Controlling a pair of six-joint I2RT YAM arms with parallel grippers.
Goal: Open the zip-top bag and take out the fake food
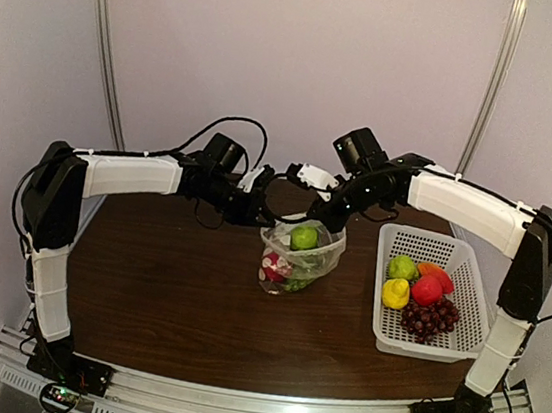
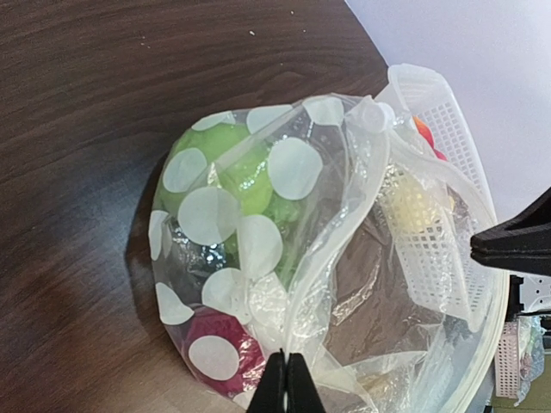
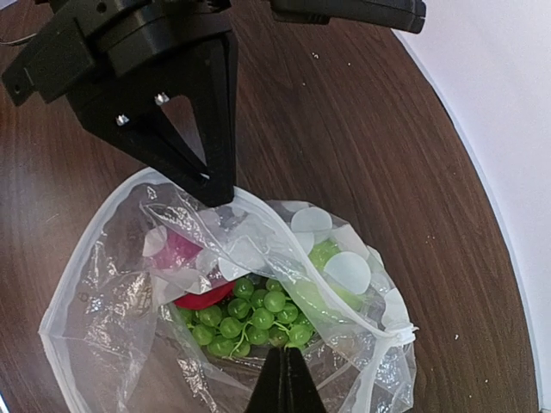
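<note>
- Looking down from the top external view: the zip-top bag (image 1: 295, 264) stands mouth-up on the dark table (image 1: 166, 284), around mid-table and near the white basket (image 1: 432, 248) but apart from it.
- My left gripper (image 1: 271, 210) and right gripper (image 1: 317, 221) meet over the bag's mouth. The fingers are too small to read here.
- A green apple (image 1: 303, 237) sits high inside the bag, with reddish pieces lower down.
- In the basket lie a green fruit (image 1: 402, 267), a yellow lemon (image 1: 395, 293), a red fruit (image 1: 427, 289), an orange piece (image 1: 432, 269) and purple grapes (image 1: 430, 318).
- Left wrist view: my left gripper (image 2: 286, 387) is pinched tight on the bag's clear rim, with no gap between the tips.
- The bag's (image 2: 258, 249) dotted side faces this camera. The green apple (image 2: 232, 176) shows behind the dots, and a dark red piece (image 2: 219, 331) sits near the bottom.
- The basket (image 2: 439, 120) shows past the film at right, and a black finger of my right gripper (image 2: 516, 245) shows at the right edge.
- Right wrist view: my right gripper (image 3: 284, 383) is closed on nothing, over the open mouth.
- My left gripper (image 3: 219, 191) clamps the far side, and the mouth gapes open.
- Inside the bag (image 3: 103, 301) are green grapes (image 3: 250, 314), with red and pale pink pieces beside them.
</note>
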